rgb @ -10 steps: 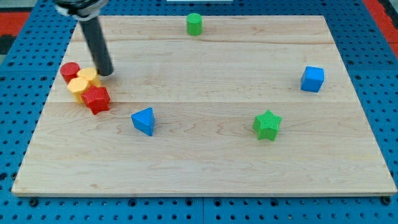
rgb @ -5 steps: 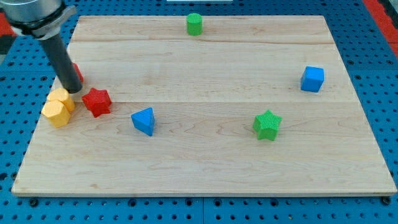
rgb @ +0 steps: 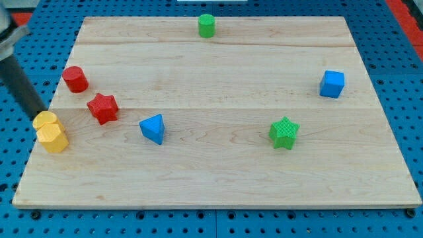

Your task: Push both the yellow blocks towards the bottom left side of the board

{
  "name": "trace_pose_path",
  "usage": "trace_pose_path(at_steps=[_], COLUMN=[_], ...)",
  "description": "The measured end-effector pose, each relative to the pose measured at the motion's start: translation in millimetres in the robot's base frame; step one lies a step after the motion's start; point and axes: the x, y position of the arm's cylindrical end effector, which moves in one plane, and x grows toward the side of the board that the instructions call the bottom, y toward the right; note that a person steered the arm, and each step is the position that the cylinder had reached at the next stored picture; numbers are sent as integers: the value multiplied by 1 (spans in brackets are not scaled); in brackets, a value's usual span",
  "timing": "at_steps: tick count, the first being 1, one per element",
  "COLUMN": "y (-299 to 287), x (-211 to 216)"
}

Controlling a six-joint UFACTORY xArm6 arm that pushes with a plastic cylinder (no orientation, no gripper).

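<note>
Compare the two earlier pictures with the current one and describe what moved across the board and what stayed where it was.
My tip swept toward the view's left and slightly down, pushing the two yellow blocks from beside the red cylinder to the board's left edge; it now touches their upper-left side. The red star shifted slightly early on. The blue triangular block, green star, blue cube and green cylinder stayed put.

"Where are the yellow ones?"

"At the board's left edge, about midway down. The yellow cylinder [rgb: 45,121] sits just above the other yellow block [rgb: 53,138], a chunky many-sided piece. They're touching, both flat on the wood, one leaning against the next."
</note>
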Motion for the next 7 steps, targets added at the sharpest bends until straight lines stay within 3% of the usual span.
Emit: trace_pose_path(at_steps=[1, 3, 4, 6, 7], y=[25, 39, 75, 72, 127], x=[28, -3, 5, -49, -63])
